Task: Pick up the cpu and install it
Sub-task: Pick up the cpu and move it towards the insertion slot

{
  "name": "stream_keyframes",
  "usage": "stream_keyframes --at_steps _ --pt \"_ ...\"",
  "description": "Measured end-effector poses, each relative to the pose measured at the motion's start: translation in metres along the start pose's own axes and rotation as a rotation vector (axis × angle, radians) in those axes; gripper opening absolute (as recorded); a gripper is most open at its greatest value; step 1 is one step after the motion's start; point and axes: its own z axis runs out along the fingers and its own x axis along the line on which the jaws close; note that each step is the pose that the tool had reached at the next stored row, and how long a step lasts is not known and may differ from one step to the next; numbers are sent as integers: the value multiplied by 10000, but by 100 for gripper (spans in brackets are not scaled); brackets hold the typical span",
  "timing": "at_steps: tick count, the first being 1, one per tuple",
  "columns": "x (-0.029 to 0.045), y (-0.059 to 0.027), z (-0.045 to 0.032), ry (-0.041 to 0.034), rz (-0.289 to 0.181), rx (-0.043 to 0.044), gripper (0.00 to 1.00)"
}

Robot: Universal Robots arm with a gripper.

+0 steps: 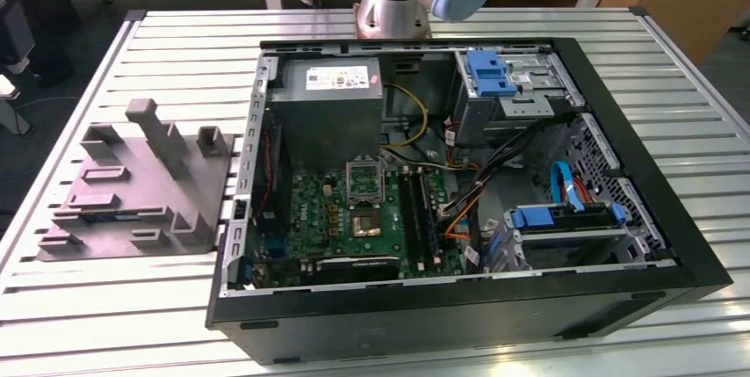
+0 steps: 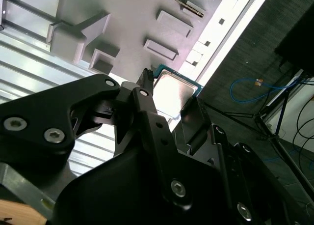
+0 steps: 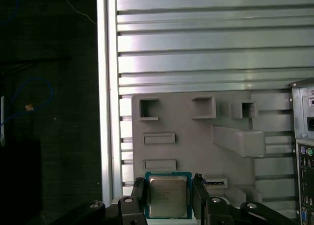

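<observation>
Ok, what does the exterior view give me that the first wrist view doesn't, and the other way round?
Exterior view: the motherboard and its silver-framed socket inside the computer case. First wrist view: the cpu clamped by two edges between the fingers of the gripper. Both: the grey tray, the slatted table and part of the case.

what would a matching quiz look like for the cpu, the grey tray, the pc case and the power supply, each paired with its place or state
Things:
1. cpu
2. grey moulded tray
3. computer case
4. power supply

Places or states:
a. lying open on the slatted table
b. clamped in the gripper
c. on the slats, at the exterior view's left of the case
d. inside the case

Pairs: 1-b, 2-c, 3-a, 4-d
</observation>
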Motion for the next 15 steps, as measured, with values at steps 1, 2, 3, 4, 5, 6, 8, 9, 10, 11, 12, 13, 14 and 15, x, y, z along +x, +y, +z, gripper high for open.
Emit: stream_keyframes --at_steps 1,2,3,4,5,6,8,9,10,11,12,13,14,15 --pt "0 0 0 0 0 0 47" --pt "-2 0 0 0 1 0 47" --pt "-4 0 0 0 0 0 47" --pt "-6 0 0 0 -1 0 47" --pt "-8 0 0 0 0 0 47" --pt "-18 1 0 0 0 0 47" --pt "-19 1 0 0 0 0 47" --pt "-20 1 0 0 0 0 47" --pt "-23 1 0 0 -1 0 47" --pt "-26 2 0 0 -1 0 47" --pt "-27 1 0 0 0 0 47" --pt "-29 2 1 -1 0 0 47" --pt "-48 3 0 0 0 0 47" --pt "-64 4 0 1 0 0 47"
